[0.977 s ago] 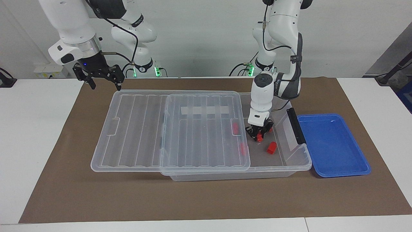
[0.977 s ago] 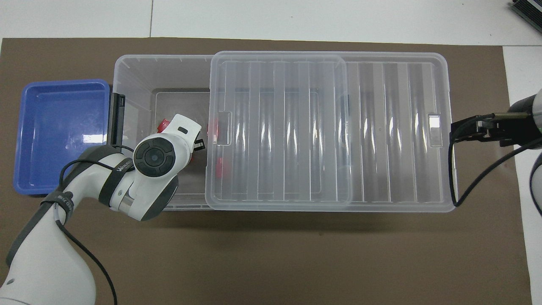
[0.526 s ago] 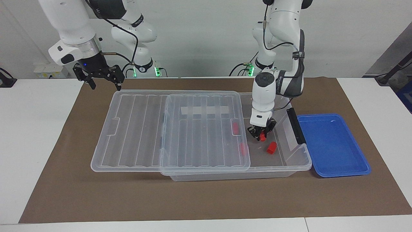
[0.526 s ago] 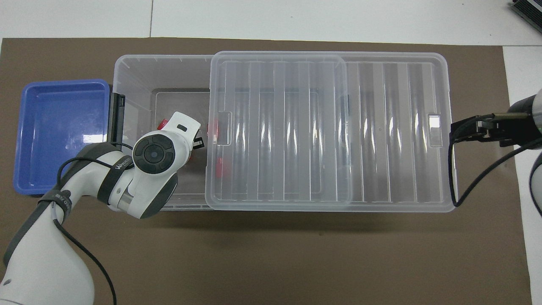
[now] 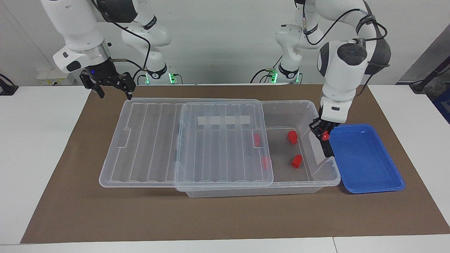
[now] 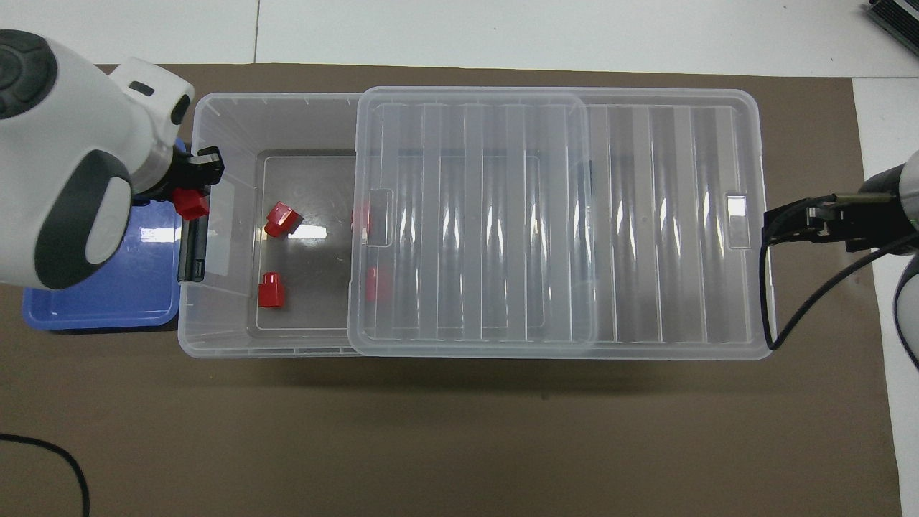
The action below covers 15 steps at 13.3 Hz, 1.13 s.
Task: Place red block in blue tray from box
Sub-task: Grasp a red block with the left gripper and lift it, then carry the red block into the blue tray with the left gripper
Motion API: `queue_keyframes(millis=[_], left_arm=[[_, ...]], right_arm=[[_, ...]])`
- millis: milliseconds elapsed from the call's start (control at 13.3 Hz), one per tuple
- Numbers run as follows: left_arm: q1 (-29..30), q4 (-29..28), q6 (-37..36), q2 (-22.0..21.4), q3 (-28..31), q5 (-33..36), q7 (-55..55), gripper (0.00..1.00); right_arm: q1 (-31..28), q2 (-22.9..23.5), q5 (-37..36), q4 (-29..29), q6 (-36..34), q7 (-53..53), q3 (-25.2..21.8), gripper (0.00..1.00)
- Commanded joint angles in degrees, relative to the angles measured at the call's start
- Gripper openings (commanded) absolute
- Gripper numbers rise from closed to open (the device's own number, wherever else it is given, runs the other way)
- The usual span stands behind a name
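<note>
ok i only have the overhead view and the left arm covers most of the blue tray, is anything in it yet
observer: no, the facing view shows the blue tray bare. the red block is pinched in the left tool
operator: is it touching anything
observer: it looks clear, hanging in the air over the black handle of the box, right at the tray's edge
operator: and the right tool, i only see its tip
observer: the right tool is open and holds nothing. it waits in the air by the middle of the lid's short edge at the right arm's end
</note>
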Motion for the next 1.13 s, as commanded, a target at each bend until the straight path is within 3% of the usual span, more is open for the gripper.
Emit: queue_keyframes(millis=[0,150,451,601,826,1052], left_arm=[[5.5,1.7,-4.3,-1.9,0.0,-1.9,13.7,0.00],[11.0,1.2,-3.3,-2.5,0.0,-1.9,24.7,0.00],[21.2,-4.4,8.5,-2.6,0.1,-6.3,39.0,0.00],[21.6,-9.1,15.1,-2.2,0.1,-6.4,39.0,0.00],[21.9,-19.5,30.0,-1.3,0.1,-6.6,38.7,0.00],[21.9,-20.4,34.9,3.0,0.1,-7.5,38.8,0.00]], right_arm=[[-1.3,-1.3,0.3,-2.3,2.3,0.9,0.2,0.97],[-3.1,-1.3,0.3,-4.0,4.9,-0.7,0.2,0.86],[-6.0,-1.3,0.3,-7.3,10.6,-2.8,0.2,0.21],[-6.9,-1.3,0.3,-9.5,14.4,-2.8,0.2,0.00],[-8.8,-1.1,0.3,-13.6,20.4,-2.9,0.2,0.00],[-10.9,-0.1,0.3,-15.9,25.5,-2.8,0.2,0.00]])
